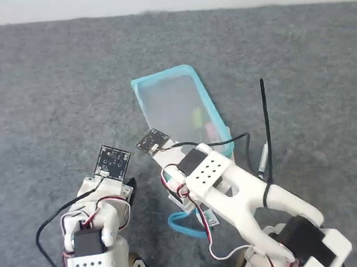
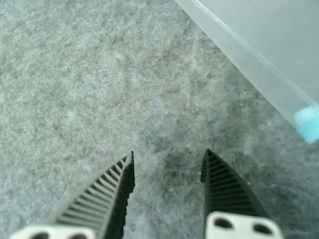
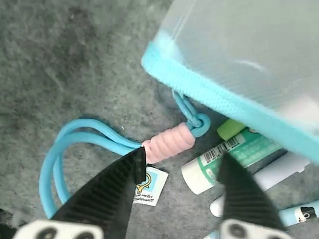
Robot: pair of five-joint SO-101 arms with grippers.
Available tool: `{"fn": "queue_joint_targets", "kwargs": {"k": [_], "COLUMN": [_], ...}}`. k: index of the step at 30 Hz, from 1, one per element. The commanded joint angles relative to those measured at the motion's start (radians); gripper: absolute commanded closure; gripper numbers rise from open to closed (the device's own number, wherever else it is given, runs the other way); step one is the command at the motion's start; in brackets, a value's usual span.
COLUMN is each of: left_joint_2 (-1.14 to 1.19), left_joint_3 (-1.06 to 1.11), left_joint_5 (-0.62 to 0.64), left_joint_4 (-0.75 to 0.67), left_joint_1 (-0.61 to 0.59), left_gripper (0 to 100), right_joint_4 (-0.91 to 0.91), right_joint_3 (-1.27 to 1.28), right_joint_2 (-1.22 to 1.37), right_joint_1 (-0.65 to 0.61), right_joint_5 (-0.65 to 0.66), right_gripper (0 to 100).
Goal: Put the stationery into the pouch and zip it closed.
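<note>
Evidently only partway through. Shows a grey mat with the see-through, teal-edged pouch lying flat near its centre. Leaves the zip's state unclear, though probably not yet closed, with stationery poking out at the near end. Hints at some progress: faint green and pink shapes glimpsed through the wall toward the pouch's 4 o'clock edge, seemingly already inside.

Finds the right gripper hanging above the pouch's 5 o'clock corner, jaws spread and holding nothing, straddling the zip pull. Puts the left gripper at about 8 o'clock from the pouch, likewise spread and empty over bare mat.

Leaves a glue stick and white pens side by side, far ends lost beneath the teal edge; impossible to say whether partly inside. Judged remaining: tucking these in, then drawing the zip.

Sets the pouch's long axis from 11 to 5 o'clock, pull end nearest the arms. Trails the blue cord loop toward 6 o'clock from the pink bead, small tag alongside.
</note>
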Motion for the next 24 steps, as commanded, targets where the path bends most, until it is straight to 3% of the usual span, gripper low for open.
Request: {"fn": "queue_joint_targets", "kwargs": {"k": [1,10,15,24], "left_joint_2": [-0.006,-0.006,-0.006,-0.006], "left_joint_3": [-0.008,-0.008,-0.008,-0.008], "left_joint_5": [-0.009,-0.009,-0.009,-0.009], "left_joint_4": [-0.034,-0.034,-0.034,-0.034], "left_joint_1": [-0.006,-0.006,-0.006,-0.006], "left_gripper": [79,79,79,79], "right_joint_4": [-0.015,-0.148,-0.120,-0.045], "right_joint_3": [-0.008,0.025,-0.031,-0.133], "right_joint_2": [-0.058,0.036,0.128,0.140], "right_joint_1": [-0.005,-0.012,0.001,0.228], "right_joint_5": [-0.012,-0.014,-0.012,-0.006], "right_gripper": [62.8,73.6,81.5,96.1]}}
